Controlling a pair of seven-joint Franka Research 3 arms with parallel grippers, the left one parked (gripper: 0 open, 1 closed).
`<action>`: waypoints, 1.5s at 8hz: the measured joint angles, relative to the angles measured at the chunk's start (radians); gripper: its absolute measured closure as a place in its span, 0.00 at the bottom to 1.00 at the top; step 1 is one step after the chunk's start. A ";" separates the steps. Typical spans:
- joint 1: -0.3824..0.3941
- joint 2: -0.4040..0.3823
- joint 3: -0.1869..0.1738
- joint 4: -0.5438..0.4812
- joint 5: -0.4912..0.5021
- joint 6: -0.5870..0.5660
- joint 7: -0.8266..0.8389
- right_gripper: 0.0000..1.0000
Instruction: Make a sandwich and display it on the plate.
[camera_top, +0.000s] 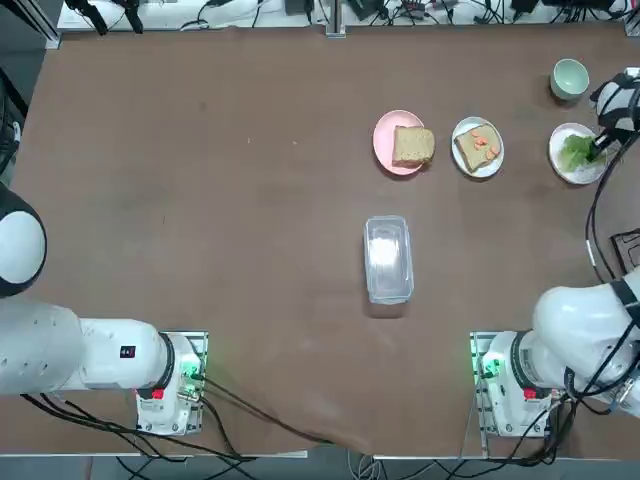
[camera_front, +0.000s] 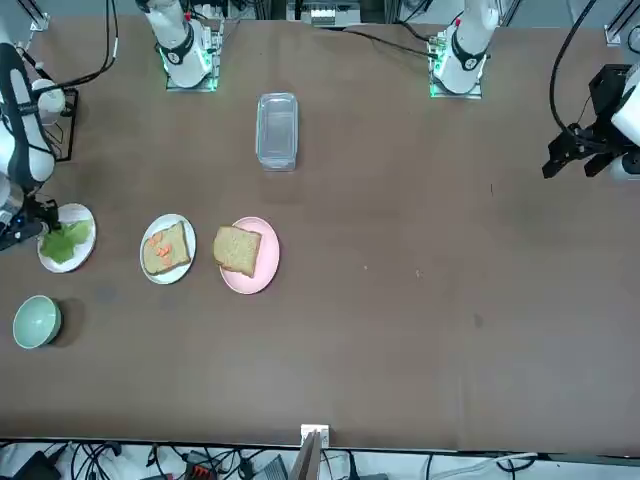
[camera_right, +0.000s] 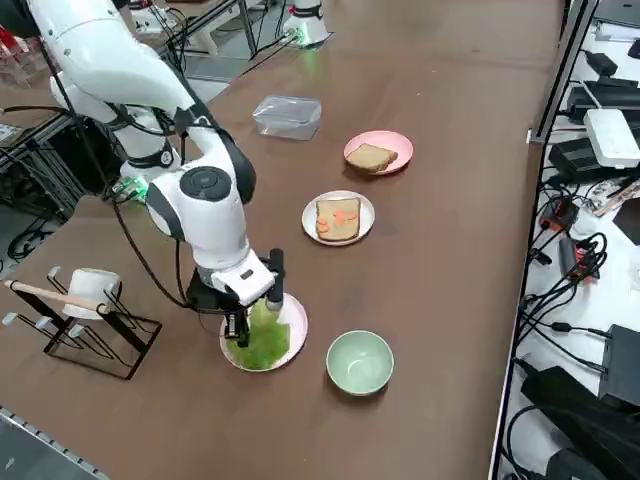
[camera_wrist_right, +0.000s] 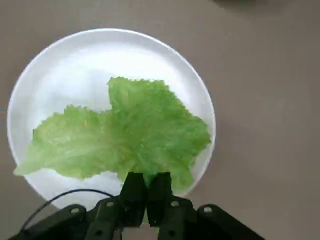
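The lettuce lies on the right-hand white plate — the right gripper has its fingers together, pinching the leaf's edge. Just left, one bread slice with orange pieces sits on another white plate. Farther left, a plain slice rests on the pink plate. The green cup stands beyond the lettuce; the clear tub — nearer, left.

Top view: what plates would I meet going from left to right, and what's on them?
Pink plate with a bread slice → white plate with another slice bearing orange pieces → second white plate with lettuce, the right gripper closed down at the leaf.
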 joint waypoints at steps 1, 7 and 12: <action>0.002 -0.041 0.007 0.005 0.000 -0.043 -0.003 0.94; 0.185 -0.216 0.111 0.052 0.115 -0.326 0.212 0.95; 0.390 -0.156 0.134 0.035 0.133 -0.350 0.529 0.95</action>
